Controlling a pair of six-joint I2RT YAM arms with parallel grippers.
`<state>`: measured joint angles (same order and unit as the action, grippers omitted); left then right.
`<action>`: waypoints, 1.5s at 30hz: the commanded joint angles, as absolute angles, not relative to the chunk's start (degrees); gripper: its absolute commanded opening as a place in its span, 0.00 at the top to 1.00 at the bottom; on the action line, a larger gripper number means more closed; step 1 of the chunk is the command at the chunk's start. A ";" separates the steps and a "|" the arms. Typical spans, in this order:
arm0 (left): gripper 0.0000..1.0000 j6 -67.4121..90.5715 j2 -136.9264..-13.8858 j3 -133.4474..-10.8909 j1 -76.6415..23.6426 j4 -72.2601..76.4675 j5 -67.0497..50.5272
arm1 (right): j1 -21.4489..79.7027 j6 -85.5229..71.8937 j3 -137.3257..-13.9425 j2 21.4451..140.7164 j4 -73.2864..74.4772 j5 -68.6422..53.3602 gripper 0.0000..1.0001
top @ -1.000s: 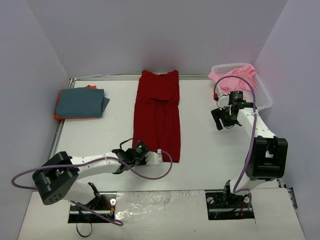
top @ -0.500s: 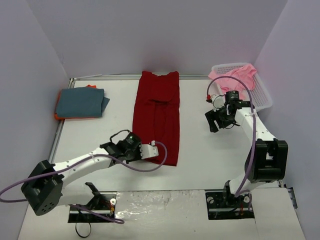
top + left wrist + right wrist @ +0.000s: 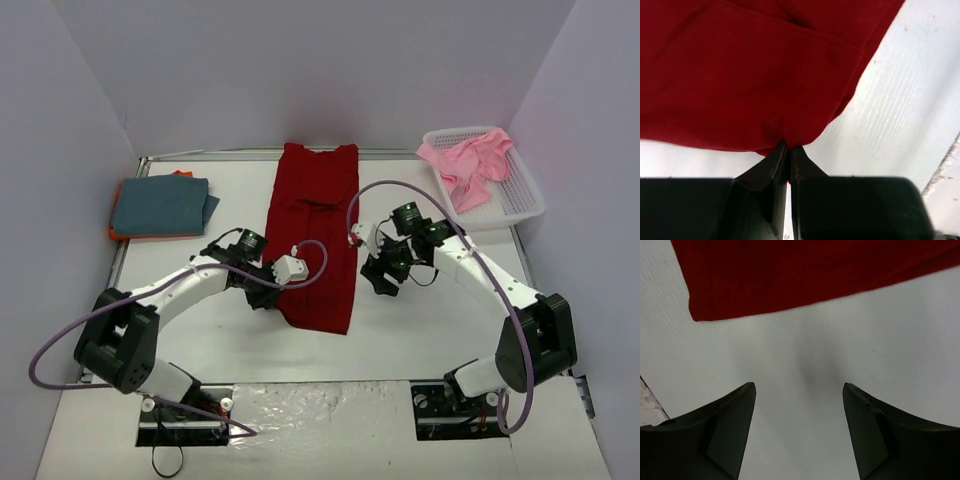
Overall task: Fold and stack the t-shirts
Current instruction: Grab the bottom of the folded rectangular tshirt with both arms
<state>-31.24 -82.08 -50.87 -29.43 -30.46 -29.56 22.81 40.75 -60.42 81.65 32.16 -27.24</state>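
White table [image 3: 420, 330], lavender walls behind. At far left, folded teal-blue shirt [image 3: 160, 205] stacked on orange shirt [image 3: 115, 234]. Left gripper [image 3: 788, 150] pinching near left hem of dark red shirt [image 3: 318, 235], laid long at centre: soft, matte cloth. Right gripper [image 3: 797, 395] spread above bare table beside right hem, needing to descend and pinch. Folding step likely starting. Pink shirt [image 3: 465, 165] crumpled in lattice basket [image 3: 525, 195].

Right gripper [image 3: 799, 390]: jaws spread wide, nothing between them, over bare white table [image 3: 805, 360]. Dark red t-shirt [image 3: 815, 275] fills upper frame; one corner at upper left, lying flat, apart from fingertips [image 3: 746, 390].
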 commanded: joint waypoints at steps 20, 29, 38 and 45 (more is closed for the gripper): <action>0.98 -29.88 -94.48 -62.40 -25.05 -38.40 -44.56 | 45.88 43.68 -55.20 88.94 22.85 -19.78 0.36; 0.98 -29.80 -95.19 -62.40 -24.79 -38.15 -44.30 | 49.83 43.86 -58.09 94.48 25.22 -21.53 0.38; 0.98 -29.44 -95.10 -62.23 -23.64 -37.79 -44.30 | 52.29 44.21 -59.06 99.40 26.10 -20.48 0.39; 0.98 -28.83 -94.83 -61.96 -22.94 -37.27 -44.12 | 52.29 45.00 -57.49 100.02 25.23 -17.41 0.41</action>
